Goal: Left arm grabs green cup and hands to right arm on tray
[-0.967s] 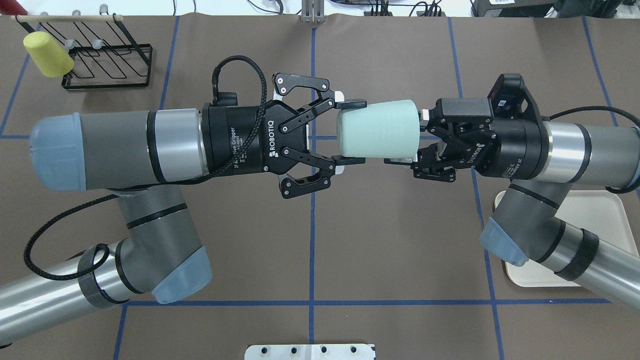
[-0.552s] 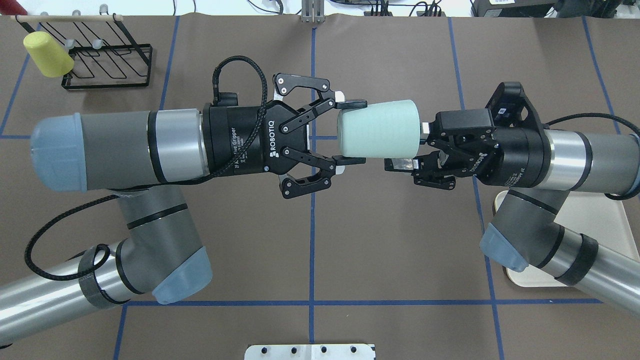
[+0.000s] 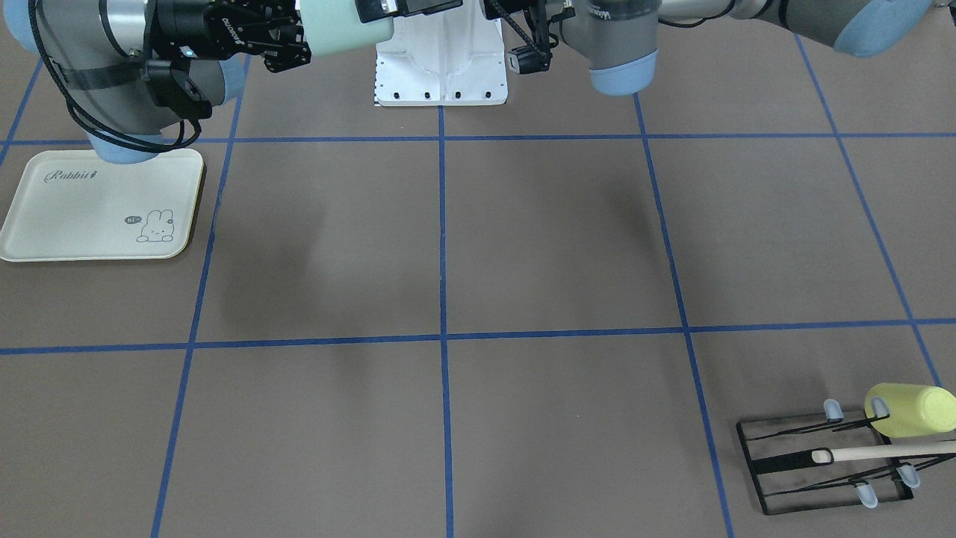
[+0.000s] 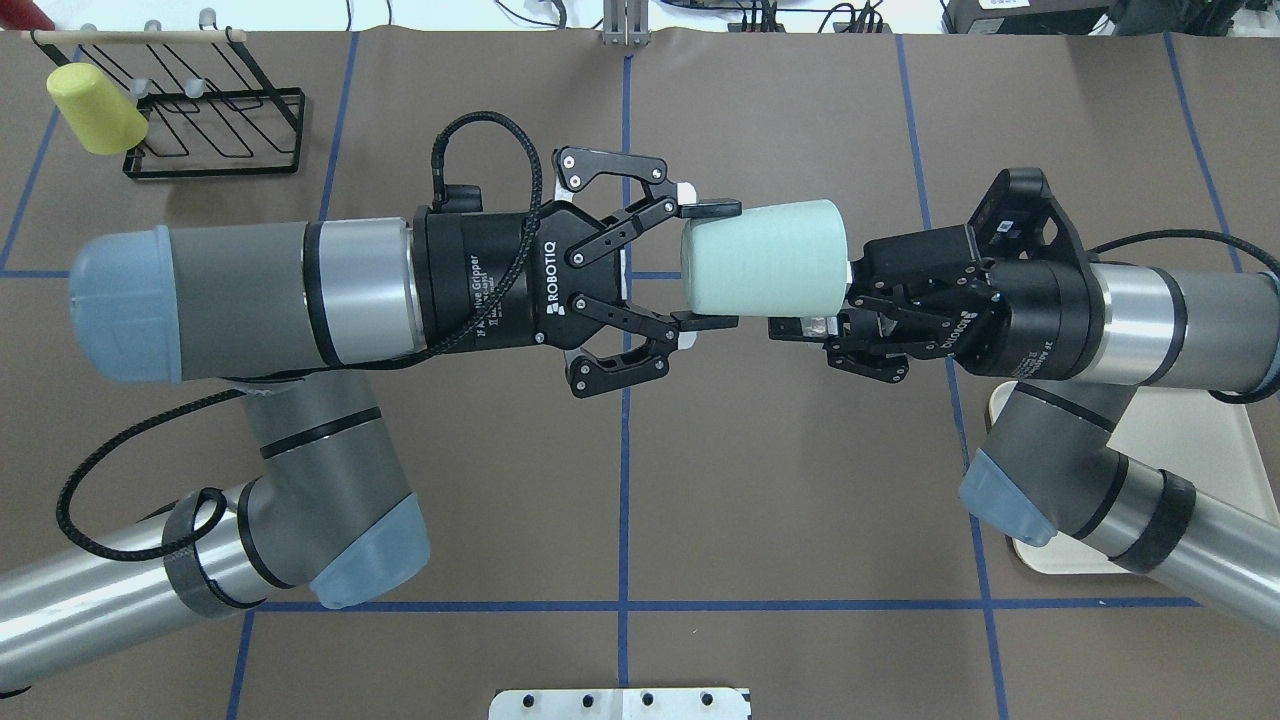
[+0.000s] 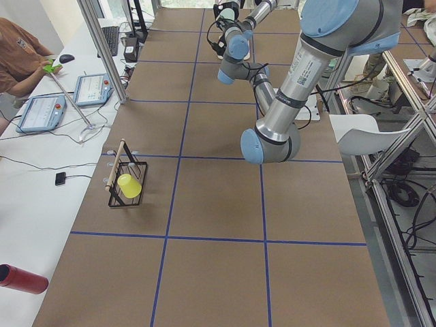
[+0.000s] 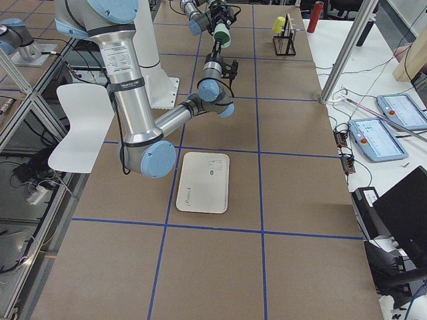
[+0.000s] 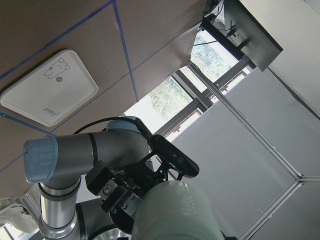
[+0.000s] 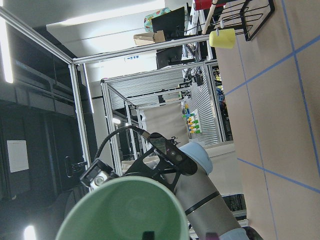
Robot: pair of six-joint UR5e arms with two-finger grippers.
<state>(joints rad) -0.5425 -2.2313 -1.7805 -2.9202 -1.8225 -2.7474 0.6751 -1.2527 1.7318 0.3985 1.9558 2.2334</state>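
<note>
One green cup (image 4: 765, 257) between left tool's (image 4: 711, 265) fingers.

arms (image 4: 250, 300) grey-silver, blue caps (image 4: 120, 305) | left gripper (image 4: 708, 265) black, robotiq lettering | braided cable (image 4: 478, 117)

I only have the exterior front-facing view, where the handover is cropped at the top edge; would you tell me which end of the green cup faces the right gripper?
Observer: Its open mouth; the right wrist view looks straight into the green cup.
Operator: Thank you. What holds it, and where?
Observer: Overhead, the left gripper pinches the closed base end, one finger on each side.
Operator: And the other one?
Observer: The right gripper straddles the rim, one fingertip inside the mouth, one outside the wall; whether it clamps, I cannot tell.
</note>
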